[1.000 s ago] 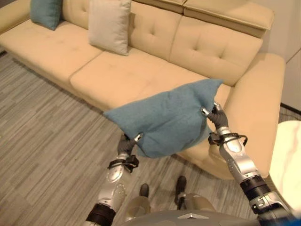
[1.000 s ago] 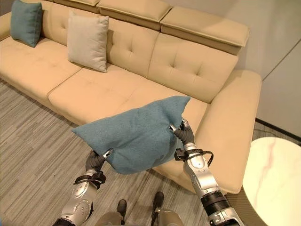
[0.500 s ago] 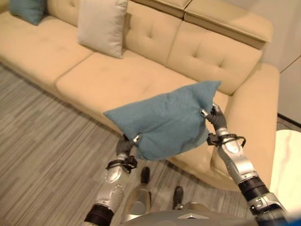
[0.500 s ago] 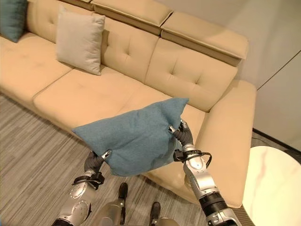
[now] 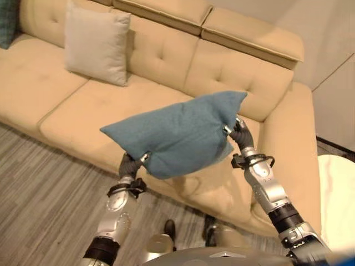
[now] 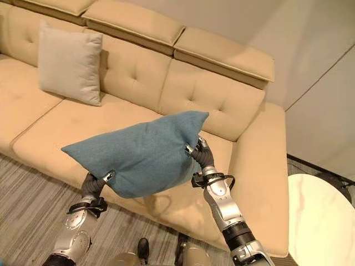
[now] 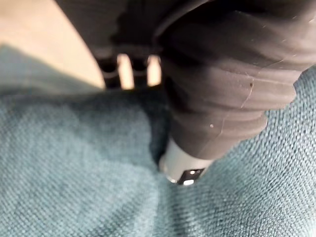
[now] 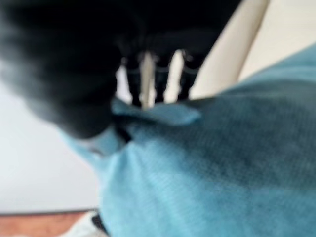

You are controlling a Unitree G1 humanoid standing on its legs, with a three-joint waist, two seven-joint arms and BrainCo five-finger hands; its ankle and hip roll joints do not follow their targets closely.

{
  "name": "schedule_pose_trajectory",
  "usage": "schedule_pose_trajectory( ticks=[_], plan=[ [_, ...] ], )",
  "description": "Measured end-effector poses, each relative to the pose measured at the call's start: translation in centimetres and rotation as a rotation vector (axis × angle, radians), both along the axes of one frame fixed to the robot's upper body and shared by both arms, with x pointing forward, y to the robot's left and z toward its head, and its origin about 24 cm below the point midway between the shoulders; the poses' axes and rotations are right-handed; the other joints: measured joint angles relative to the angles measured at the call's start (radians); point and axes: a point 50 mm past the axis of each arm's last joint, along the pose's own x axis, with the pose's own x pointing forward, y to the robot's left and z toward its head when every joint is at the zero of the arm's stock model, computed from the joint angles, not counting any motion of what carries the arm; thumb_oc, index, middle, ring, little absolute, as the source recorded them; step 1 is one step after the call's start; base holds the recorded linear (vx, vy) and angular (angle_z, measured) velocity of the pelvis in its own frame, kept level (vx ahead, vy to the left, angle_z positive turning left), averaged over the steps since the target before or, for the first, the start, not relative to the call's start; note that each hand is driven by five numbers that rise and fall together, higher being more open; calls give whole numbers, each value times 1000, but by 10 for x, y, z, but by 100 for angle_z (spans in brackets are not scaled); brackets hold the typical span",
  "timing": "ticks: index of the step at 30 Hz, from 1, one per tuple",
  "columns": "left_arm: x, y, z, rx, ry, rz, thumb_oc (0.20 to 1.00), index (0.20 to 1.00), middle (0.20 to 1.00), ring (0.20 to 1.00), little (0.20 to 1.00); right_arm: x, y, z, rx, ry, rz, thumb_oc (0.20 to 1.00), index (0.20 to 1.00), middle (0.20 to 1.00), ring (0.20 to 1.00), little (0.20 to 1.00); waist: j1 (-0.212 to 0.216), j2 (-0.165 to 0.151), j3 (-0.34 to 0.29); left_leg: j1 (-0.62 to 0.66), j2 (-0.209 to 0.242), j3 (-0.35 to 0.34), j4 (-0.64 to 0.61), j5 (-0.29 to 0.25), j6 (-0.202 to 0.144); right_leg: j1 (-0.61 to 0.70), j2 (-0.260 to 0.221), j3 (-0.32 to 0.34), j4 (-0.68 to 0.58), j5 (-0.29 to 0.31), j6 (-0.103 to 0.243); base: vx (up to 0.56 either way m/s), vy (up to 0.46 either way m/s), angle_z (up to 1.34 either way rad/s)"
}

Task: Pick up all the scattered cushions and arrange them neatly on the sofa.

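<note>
Teal cushion (image 5: 177, 130): held up in the air between both hands, above the front edge of the sofa's right-hand seat, one corner pointing up toward the backrest, the opposite corner pointing out to the left.

Left hand (image 5: 132, 164): under the cushion's lower edge, thumb and fingers pinched on the fabric; the wrist view shows the thumb (image 7: 185, 165) pressed into the cloth.

Right hand (image 6: 198, 153): at the cushion's upper right corner, fingers closed round a bunched fold of fabric.

Sofa (image 6: 260, 166): tan, tufted back, raised headrests, broad right armrest.

Beige cushion (image 6: 69, 62): upright against the backrest, on the seat to the left, well apart from the held one.

Second teal cushion (image 5: 6, 25): far left edge, against the backrest.

Round table (image 6: 324, 221): pale, marbled top, right of the armrest.

Floor (image 5: 39, 183): grey striped planks in front of the sofa.
</note>
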Motion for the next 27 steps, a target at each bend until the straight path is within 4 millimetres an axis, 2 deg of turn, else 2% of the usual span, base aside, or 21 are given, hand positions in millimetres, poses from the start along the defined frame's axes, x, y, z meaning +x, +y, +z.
schedule_pose_trajectory(
  ticks=[1,2,4,5,6,7,8,10,11,12,14,15,16,17,18,19,20,21,23,24,27],
  plan=[
    [-1,2,-1,5,5,1,200,200,200,200,200,-1,-1,-2,-2,6,-2,200,200,200,200,200,-2,-8,-5,9,-8,-3,1,-5,-7,13,1,16,-21,49,-36,137,-3,-6],
    [-2,-3,-2,-13,8,2,200,200,200,200,200,-1,-4,-3,-11,10,-7,200,200,200,200,200,-4,0,-6,15,0,-13,2,-14,-20,28,12,24,-36,57,-81,236,-40,7],
    [-1,-11,-4,-41,5,-5,200,200,200,200,200,0,-13,-2,-43,6,-20,200,200,200,200,200,-7,11,-9,10,31,-35,22,-32,-48,61,43,4,-84,65,-100,232,-67,23],
    [-1,-14,-4,-35,10,-24,200,200,200,200,200,0,-19,-2,-59,8,-28,200,200,200,200,200,-27,8,-10,-12,49,-58,72,-50,-77,88,52,-27,-106,50,-109,109,-49,42],
    [-1,-16,-4,-36,11,-33,200,200,200,200,200,0,-21,-1,-66,5,-32,200,200,200,200,200,-28,6,-11,-27,53,-67,111,-63,-87,91,56,-34,-105,53,-120,58,-27,38],
    [0,-17,-4,-37,12,-40,200,200,200,200,200,1,-23,0,-72,0,-35,200,200,200,200,200,-24,4,-11,-50,63,-74,168,-76,-103,96,62,-33,-105,38,-129,92,5,7],
    [1,-20,-4,-40,11,-49,200,200,200,200,200,2,-24,2,-68,-6,-43,200,200,200,200,200,-22,-5,-7,-117,68,-78,318,-99,-121,104,57,-31,-105,40,-156,115,24,-8],
    [1,-22,-5,-45,13,-52,200,200,200,200,200,3,-24,2,-61,-6,-52,200,200,200,200,200,-15,-5,-4,-227,77,-91,544,-125,-119,123,61,-10,-110,15,-197,149,40,-19],
    [1,-22,-4,-46,12,-51,200,200,200,200,200,2,-25,2,-60,-7,-56,200,200,200,200,200,-8,-3,-5,-260,82,-114,566,-140,-112,128,68,6,-113,7,-199,208,101,-41],
    [4,-22,-1,-44,-5,-54,200,200,200,200,200,3,-26,4,-59,-13,-64,200,200,200,200,200,-6,-3,-4,-287,91,-143,484,-142,-112,127,78,13,-109,-3,-202,199,129,-44],
    [7,-23,2,-42,-15,-60,200,200,200,200,200,3,-27,4,-59,-12,-77,200,200,200,200,200,-7,-6,-2,-309,102,-188,409,-133,-119,136,88,38,-115,-7,-201,181,138,-43],
    [9,-24,4,-42,-24,-63,200,200,200,200,200,3,-29,5,-58,-16,-84,200,200,200,200,200,-2,-6,-1,-288,106,-238,281,-89,-129,142,97,59,-121,-4,-198,105,101,-53],
    [11,-25,5,-43,-27,-65,200,200,200,200,200,3,-28,4,-55,-14,-87,200,200,200,200,200,-8,-1,1,-294,113,-284,263,-63,-141,152,106,82,-129,0,-190,207,213,-102],
    [11,-28,5,-51,-30,-67,200,200,200,200,200,4,-32,5,-64,-15,-101,200,200,200,200,200,7,24,2,-254,128,-326,198,4,-138,160,130,107,-125,2,-176,183,191,-82],
    [12,-34,5,-70,-33,-75,200,200,200,200,200,4,-37,6,-86,-21,-106,200,200,200,200,200,-15,67,5,-235,150,-335,188,42,-144,180,153,116,-128,-8,-159,253,289,-69],
    [15,-34,7,-65,-40,-78,200,200,200,200,200,2,-36,3,-67,-9,-120,200,200,200,200,200,-30,43,13,-218,131,-330,177,42,-135,190,121,117,-132,-22,-145,238,315,-35],
    [15,-33,8,-63,-41,-75,200,200,200,200,200,2,-35,2,-55,-5,-127,200,200,200,200,200,-31,32,10,-174,114,-309,117,38,-126,190,99,142,-125,-24,-138,197,299,-43],
    [16,-32,9,-54,-44,-79,200,200,200,200,200,1,-35,3,-65,-11,-129,200,200,200,200,200,-39,27,8,-139,91,-267,81,51,-100,189,65,152,-112,-22,-117,143,267,-73],
    [16,-28,14,-35,-62,-84,200,200,200,200,200,0,-32,3,-66,-14,-115,200,200,200,200,200,-27,31,7,-102,74,-204,65,54,-73,190,35,164,-92,-28,-86,20,184,-68],
    [17,-26,17,-13,-75,-87,200,200,200,200,200,0,-31,3,-66,-14,-109,200,200,200,200,200,-24,26,5,-98,65,-192,66,49,-68,190,26,164,-97,-23,-78,-59,141,-65],
    [31,-6,37,60,-139,-39,200,200,200,200,200,6,-15,9,-51,-37,-68,200,200,200,200,200,15,22,7,-87,59,-80,66,37,-51,146,8,175,-106,15,-54,-95,91,-90]
  ],
)
